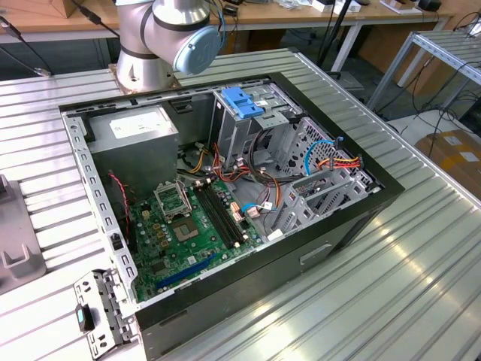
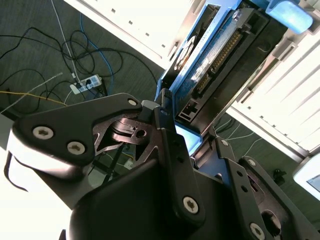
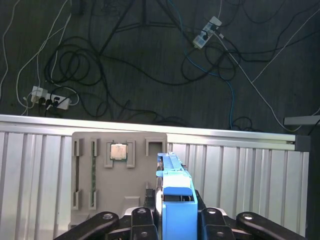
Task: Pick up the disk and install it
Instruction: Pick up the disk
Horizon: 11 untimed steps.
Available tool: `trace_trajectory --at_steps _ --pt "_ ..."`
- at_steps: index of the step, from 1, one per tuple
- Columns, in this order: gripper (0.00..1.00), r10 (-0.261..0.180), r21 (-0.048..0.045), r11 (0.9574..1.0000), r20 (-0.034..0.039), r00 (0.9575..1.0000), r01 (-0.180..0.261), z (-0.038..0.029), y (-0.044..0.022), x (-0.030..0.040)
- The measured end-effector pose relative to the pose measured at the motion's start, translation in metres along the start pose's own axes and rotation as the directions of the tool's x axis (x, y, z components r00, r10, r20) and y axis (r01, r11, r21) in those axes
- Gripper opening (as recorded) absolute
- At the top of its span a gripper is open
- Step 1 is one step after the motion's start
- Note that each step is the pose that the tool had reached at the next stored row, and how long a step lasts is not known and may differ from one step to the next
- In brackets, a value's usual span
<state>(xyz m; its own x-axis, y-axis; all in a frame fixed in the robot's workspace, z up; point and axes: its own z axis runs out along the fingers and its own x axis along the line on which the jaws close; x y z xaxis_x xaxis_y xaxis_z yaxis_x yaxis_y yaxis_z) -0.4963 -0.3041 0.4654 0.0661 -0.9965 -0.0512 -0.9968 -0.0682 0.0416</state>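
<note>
**Slatted metal table with an open computer case on it**

The table (image 1: 421, 248) is built of long silver slats. The computer case (image 1: 248, 286) lies on its side in the middle (open side up), and the arm's round base (image 1: 139, 71) stands just behind it. A small perforated metal bracket (image 1: 101, 316) lies just beside the case's near corner, and a grey tray (image 1: 11, 248) sits at the exterior view's left edge. In the first wrist view the tray (image 3: 130, 180) rests flat on the slats (image 3: 240, 175).

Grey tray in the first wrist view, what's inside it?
A square chip sits in one pocket of the grey tray, and a thin green strip lies in a slot. The gripper, shut on the disk, covers part of the tray, hiding whatever is there.
</note>
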Motion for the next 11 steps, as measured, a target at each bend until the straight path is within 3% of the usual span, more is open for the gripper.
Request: trace_trajectory --at_steps 11 --pt "0.37 0.000 0.0000 1.0000 0.0000 1.0000 0.000 -0.0043 0.0002 -0.0002"
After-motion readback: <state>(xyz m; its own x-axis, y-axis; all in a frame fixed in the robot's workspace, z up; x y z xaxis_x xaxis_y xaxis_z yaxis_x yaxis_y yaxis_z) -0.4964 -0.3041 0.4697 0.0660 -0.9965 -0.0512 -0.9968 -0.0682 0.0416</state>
